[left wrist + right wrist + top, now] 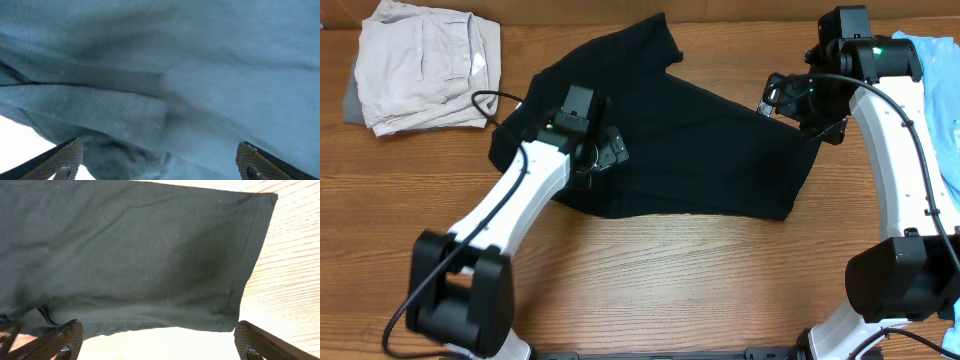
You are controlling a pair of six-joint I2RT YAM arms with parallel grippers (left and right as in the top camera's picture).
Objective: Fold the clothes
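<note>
Overhead, the black T-shirt [690,140] lies spread and somewhat rumpled across the middle of the wooden table [670,290], with one sleeve pointing toward the far edge and the body running off to the right. The left gripper [605,152] is low over the shirt's left part, its white arm reaching in from the near left. The right gripper [782,98] sits at the shirt's far right edge, its arm arcing up from the near right. In the left wrist view the two fingertips [67,157] stand at the bottom corners of the frame, far apart, so the jaws are spread wide with nothing pinched between them. Dark cloth fills almost everything ahead of them, and a folded ridge runs in from the left. In the right wrist view the fingertips [70,337] are just as far apart and hold nothing. Ahead of them lies the shirt's stitched hem, with a corner at the far right and bare wood grain beyond it. The right fingers do not touch the cloth; whether the left ones do cannot be told. A beige folded garment [425,65] rests at the far left, near the shirt but apart from it. A light-blue shirt [942,90] lies at the right edge, partly behind the right arm.
</note>
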